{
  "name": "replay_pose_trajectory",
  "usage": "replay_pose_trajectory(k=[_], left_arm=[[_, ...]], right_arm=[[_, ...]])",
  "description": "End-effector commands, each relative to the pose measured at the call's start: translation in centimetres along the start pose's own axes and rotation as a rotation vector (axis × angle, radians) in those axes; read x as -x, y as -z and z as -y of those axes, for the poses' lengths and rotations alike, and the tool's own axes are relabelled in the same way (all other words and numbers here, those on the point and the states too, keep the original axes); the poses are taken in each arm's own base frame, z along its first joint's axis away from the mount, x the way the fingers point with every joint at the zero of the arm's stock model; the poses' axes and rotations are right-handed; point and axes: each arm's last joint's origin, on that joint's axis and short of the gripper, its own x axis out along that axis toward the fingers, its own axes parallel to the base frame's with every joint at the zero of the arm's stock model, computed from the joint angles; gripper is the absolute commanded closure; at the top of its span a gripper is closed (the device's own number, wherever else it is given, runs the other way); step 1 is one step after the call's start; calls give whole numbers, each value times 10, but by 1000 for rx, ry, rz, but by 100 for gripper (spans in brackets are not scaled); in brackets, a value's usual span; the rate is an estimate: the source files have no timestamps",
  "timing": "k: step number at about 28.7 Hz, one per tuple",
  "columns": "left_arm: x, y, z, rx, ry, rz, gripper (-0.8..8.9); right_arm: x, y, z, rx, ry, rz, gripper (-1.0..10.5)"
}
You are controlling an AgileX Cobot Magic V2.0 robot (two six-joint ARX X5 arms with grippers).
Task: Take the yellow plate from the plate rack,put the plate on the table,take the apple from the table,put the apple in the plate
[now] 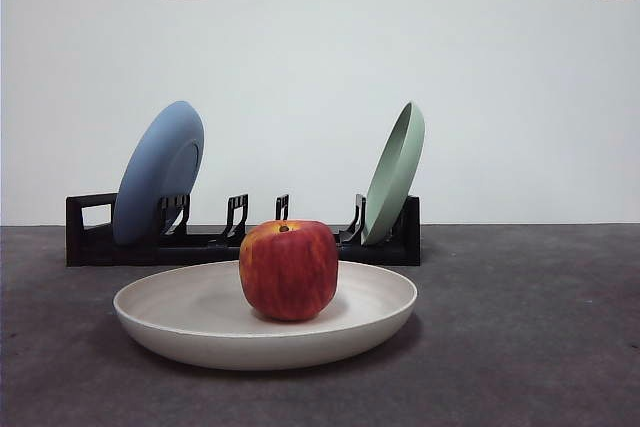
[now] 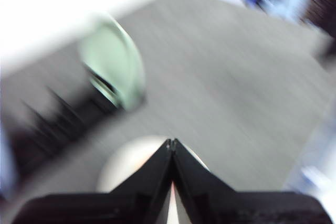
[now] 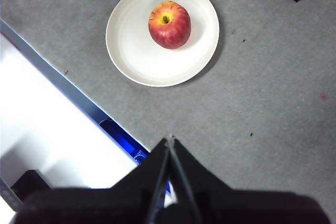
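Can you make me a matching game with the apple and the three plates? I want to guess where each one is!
Things:
1. apple
2. yellow plate
3. blue plate
4. green plate

Places:
A. leaning in the plate rack, at the end with the loop
B. flat on the table, in front of the rack
C. sitting in the cream-coloured plate
D. leaning at the rack's other end

Pairs: 1-C, 2-B, 3-A, 4-D
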Motion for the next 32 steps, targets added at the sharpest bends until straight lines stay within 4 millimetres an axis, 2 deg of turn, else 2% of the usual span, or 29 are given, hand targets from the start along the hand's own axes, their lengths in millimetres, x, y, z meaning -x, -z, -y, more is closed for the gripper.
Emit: replay_pose_trajectory(k=[1, 5, 8, 13, 16, 20, 23, 32], left_arm=[[1, -11, -9, -98, -86, 105, 817], [0, -23, -31, -142, -117, 218, 817], [2, -24, -54, -147, -103, 248, 817], [17, -15, -90, -111, -197, 243, 817], [30, -3, -101, -90, -298, 239, 817], [40, 25, -102, -78, -417, 219, 817], [39, 50, -101, -82, -482, 215, 817], [6, 151, -100, 41, -532, 265, 817]], right_arm=[[0, 2, 0, -6, 2, -20, 945], [0, 2, 0, -6, 2, -20, 945], [0, 2, 0, -6, 2, -20, 945], [0, 2, 0, -6, 2, -20, 945], [0, 2, 0, -6, 2, -20, 945], [0, 2, 0, -6, 2, -20, 945], [0, 2, 0, -6, 2, -20, 945], [0, 2, 0, -6, 2, -20, 945]])
